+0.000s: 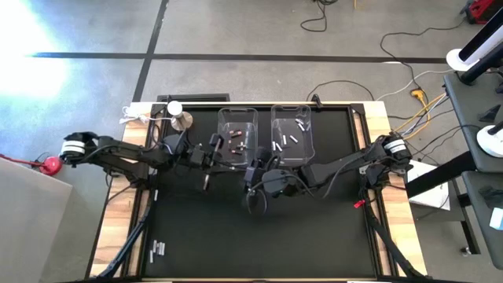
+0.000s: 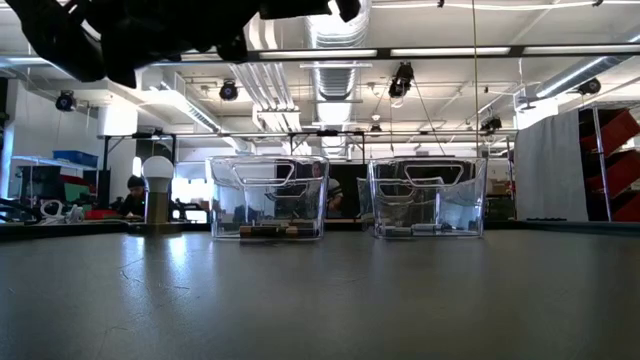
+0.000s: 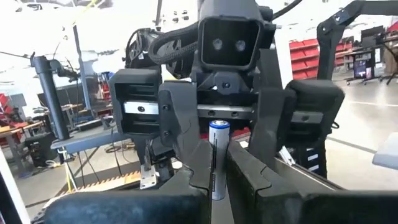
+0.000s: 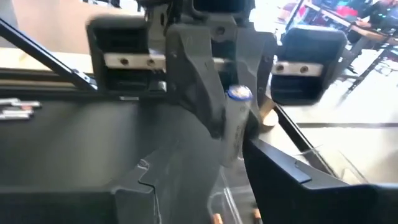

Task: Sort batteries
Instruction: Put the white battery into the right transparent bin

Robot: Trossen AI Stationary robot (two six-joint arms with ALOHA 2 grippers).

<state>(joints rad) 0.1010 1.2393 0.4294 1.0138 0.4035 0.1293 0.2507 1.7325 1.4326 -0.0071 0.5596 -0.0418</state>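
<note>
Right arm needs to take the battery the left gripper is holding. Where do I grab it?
Probably its free, blue-capped end: the battery juts past the left gripper, clamped on its lower half. Bring the open right gripper straight on, opposite.

I see battery (image 3: 218,158): white-silver body, blue cap | fingers (image 3: 180,134): dark grey | mat (image 1: 259,236): black | table edge (image 1: 106,236): pale wood grain | bins (image 1: 237,130): clear | cells in left bin (image 1: 235,141): dark reddish | cells in right bin (image 1: 292,138): white
</note>
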